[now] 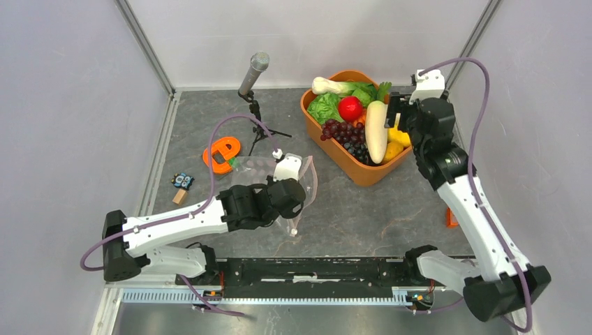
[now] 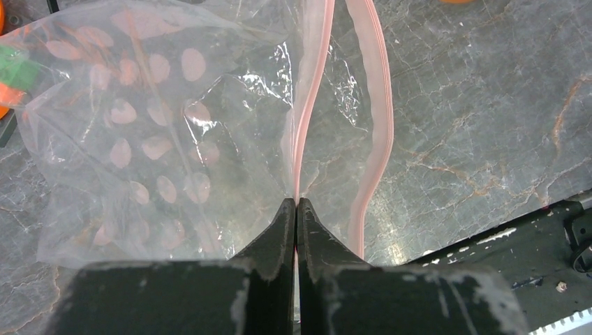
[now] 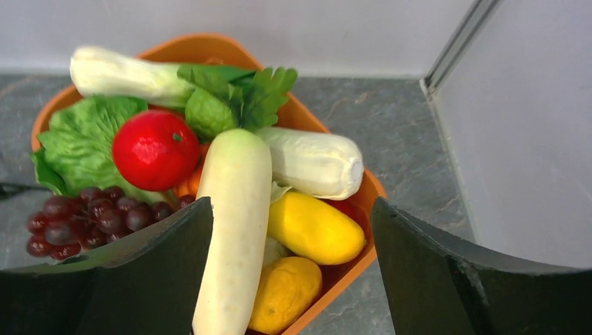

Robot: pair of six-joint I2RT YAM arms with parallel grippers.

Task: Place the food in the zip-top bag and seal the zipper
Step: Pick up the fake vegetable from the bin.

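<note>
The clear zip-top bag (image 1: pixel 269 171) (image 2: pixel 174 139) has its mouth held up off the grey table and parted. My left gripper (image 1: pixel 293 209) (image 2: pixel 297 202) is shut on one pinkish zipper (image 2: pixel 307 118) strip; the other strip (image 2: pixel 380 105) curves free to the right. The food fills an orange tub (image 1: pixel 363 174): purple grapes (image 1: pixel 345 132) (image 3: pixel 84 216), a red piece (image 1: pixel 350 108) (image 3: pixel 155 149), a long white radish (image 1: pixel 376 129) (image 3: pixel 234 223), yellow pieces (image 3: pixel 314 227) and green leaves (image 3: pixel 84 139). My right gripper (image 1: pixel 398 122) (image 3: pixel 292 202) hangs open over the tub's right end, holding nothing.
A microphone on a small tripod (image 1: pixel 253 77) stands behind the bag. An orange object (image 1: pixel 222 155) lies at the bag's far left corner, a small block (image 1: pixel 181 185) further left. A small orange item (image 1: pixel 450 218) lies by the right arm. Enclosure walls stand close to the tub.
</note>
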